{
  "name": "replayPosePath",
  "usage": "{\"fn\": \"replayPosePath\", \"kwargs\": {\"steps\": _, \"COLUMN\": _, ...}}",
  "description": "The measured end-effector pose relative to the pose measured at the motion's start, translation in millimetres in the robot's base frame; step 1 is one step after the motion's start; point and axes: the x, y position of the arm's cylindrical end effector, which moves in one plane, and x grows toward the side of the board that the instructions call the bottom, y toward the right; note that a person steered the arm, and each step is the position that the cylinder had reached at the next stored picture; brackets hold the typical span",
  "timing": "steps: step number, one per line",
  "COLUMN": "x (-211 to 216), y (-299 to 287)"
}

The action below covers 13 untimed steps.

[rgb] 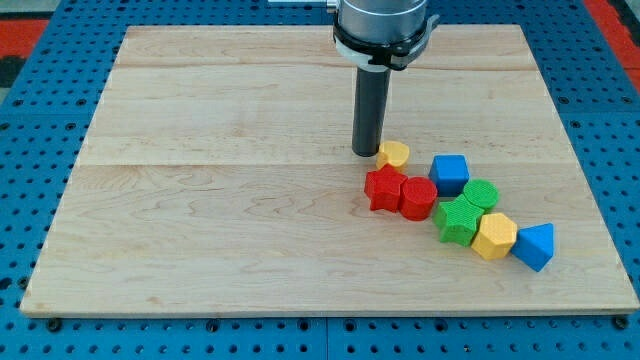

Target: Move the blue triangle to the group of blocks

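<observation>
The blue triangle (535, 246) lies at the view's lower right, touching the yellow hexagon (494, 236) at the end of a chain of blocks. The chain runs up-left: green star (459, 220), green cylinder (481, 194), blue cube (449, 174), red cylinder (417, 198), red star (384, 188), and a small yellow block (393, 154). My tip (364, 152) stands on the board just left of the small yellow block, close to or touching it, and above the red star. It is far up-left of the blue triangle.
The wooden board (250, 200) lies on a blue perforated table (30, 150). The board's right edge runs just right of the blue triangle. The arm's grey body (382, 25) hangs over the board's top middle.
</observation>
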Motion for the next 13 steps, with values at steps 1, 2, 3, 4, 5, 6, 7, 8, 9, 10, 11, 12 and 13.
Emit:
{"fn": "replayPosePath", "kwargs": {"steps": 1, "x": 0.2, "y": 0.0}}
{"fn": "replayPosePath", "kwargs": {"steps": 2, "x": 2.3, "y": -0.6}}
{"fn": "replayPosePath", "kwargs": {"steps": 3, "x": -58.2, "y": 3.9}}
{"fn": "replayPosePath", "kwargs": {"steps": 4, "x": -74.9, "y": 75.6}}
{"fn": "replayPosePath", "kwargs": {"steps": 5, "x": -62.8, "y": 165.8}}
{"fn": "replayPosePath", "kwargs": {"steps": 6, "x": 9.0, "y": 226.2}}
{"fn": "replayPosePath", "kwargs": {"steps": 7, "x": 74.1, "y": 246.0}}
{"fn": "replayPosePath", "kwargs": {"steps": 8, "x": 108.6, "y": 232.2}}
{"fn": "replayPosePath", "kwargs": {"steps": 9, "x": 121.6, "y": 219.9}}
{"fn": "replayPosePath", "kwargs": {"steps": 10, "x": 141.7, "y": 212.8}}
{"fn": "replayPosePath", "kwargs": {"steps": 11, "x": 145.5, "y": 157.9}}
{"fn": "replayPosePath", "kwargs": {"steps": 12, "x": 126.0, "y": 109.0}}
{"fn": "replayPosePath", "kwargs": {"steps": 13, "x": 114.5, "y": 70.0}}
